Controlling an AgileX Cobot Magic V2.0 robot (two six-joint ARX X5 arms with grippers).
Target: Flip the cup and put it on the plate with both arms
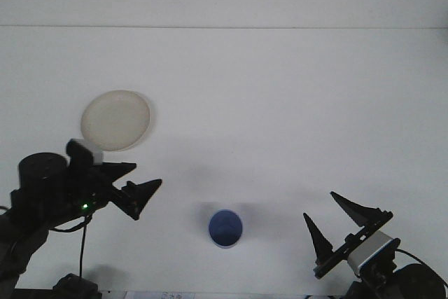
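A blue cup (225, 229) stands on the white table near the front edge, seen from above with its round blue top facing up. A cream plate (115, 119) lies at the left, farther back. My left gripper (140, 188) is open, its black fingers pointing right, about a hand's width left of the cup and just in front of the plate. My right gripper (332, 220) is open at the front right, apart from the cup, with nothing between its fingers.
The white table (280, 103) runs back to a pale wall. Cables hang under the left arm (42, 194) at the front left corner.
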